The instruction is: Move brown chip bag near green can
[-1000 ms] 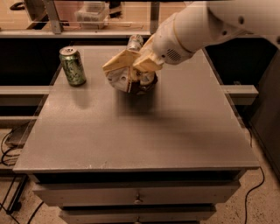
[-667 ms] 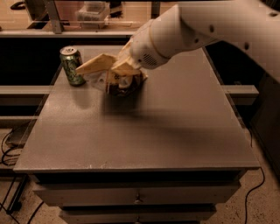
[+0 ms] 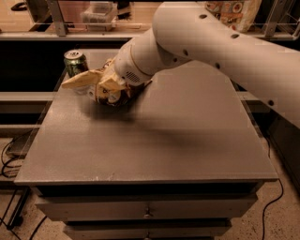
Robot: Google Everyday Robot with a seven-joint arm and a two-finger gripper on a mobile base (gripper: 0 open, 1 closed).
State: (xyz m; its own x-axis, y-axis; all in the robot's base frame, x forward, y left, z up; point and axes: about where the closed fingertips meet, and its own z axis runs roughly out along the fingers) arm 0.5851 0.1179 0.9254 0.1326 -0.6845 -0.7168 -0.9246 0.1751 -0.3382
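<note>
The green can (image 3: 75, 63) stands upright at the table's far left corner. The brown chip bag (image 3: 83, 79) is crumpled, its tan-yellow edge pointing left and ending just below the can. My gripper (image 3: 110, 89) is opening at the bag's right part, low over the grey table (image 3: 164, 140). I cannot tell whether the bag rests on the table. The white arm reaches in from the upper right and hides part of the bag.
A larger pale bag with round pictures (image 3: 233, 9) and a clear plastic box (image 3: 99, 12) sit on the back ledge beyond the table. Drawers (image 3: 147, 211) are under the tabletop. Cables (image 3: 11, 154) lie on the floor at left.
The gripper has carried the chip bag left from the table's far middle toward the green can. The silver-grey can seen earlier is now hidden behind the arm.
</note>
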